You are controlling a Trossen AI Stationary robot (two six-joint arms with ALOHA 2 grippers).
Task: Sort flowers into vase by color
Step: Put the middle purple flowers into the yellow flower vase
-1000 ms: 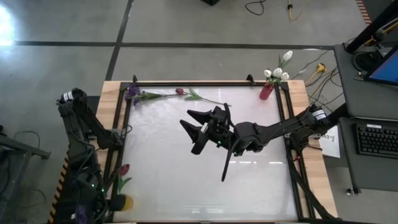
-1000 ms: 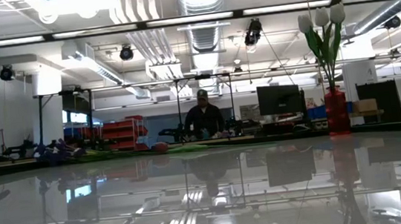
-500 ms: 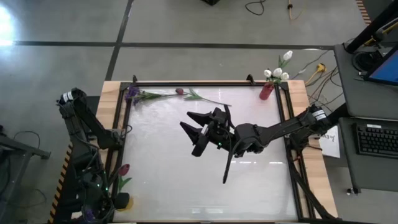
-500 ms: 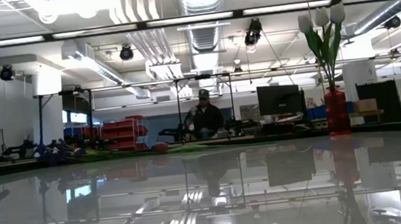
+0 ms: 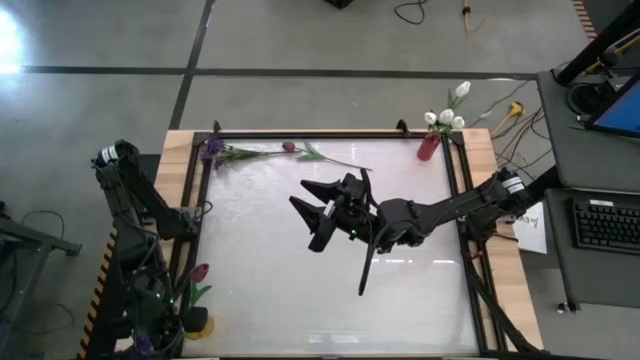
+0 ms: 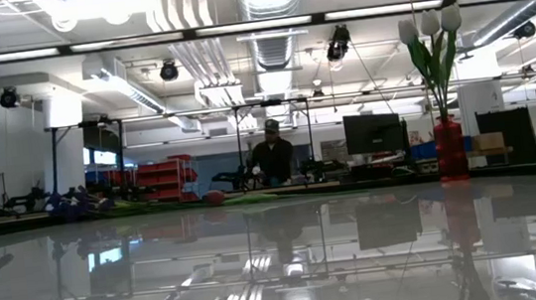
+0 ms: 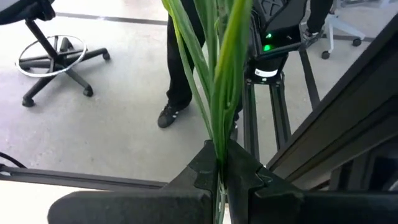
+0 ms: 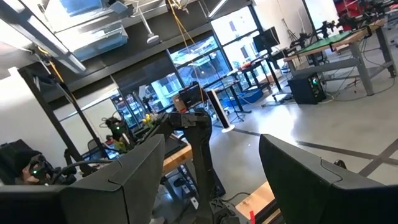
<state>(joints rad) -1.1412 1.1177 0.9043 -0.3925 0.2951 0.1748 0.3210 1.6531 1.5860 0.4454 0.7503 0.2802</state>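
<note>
My left gripper is pinched tight on the green stems of a purple flower, out past the desk's near left corner; I hold it low on the stems so the bud stands clear above, which should make it easy to drop stem-first into the yellow vase close beside it; I judge this to be that colour's place, though I cannot see whether the stem ends have reached the mouth.

My right gripper hangs over the middle of the desk with its fingers spread wide and nothing between them; it touches nothing, and I take it to be waiting for its next pick.

The white tulips already stand in the red vase at the far right corner; along the far edge lie another purple spray and a pink-red bud on their long stems, flat on the desk, not yet sorted; a person stands in the room well beyond.
</note>
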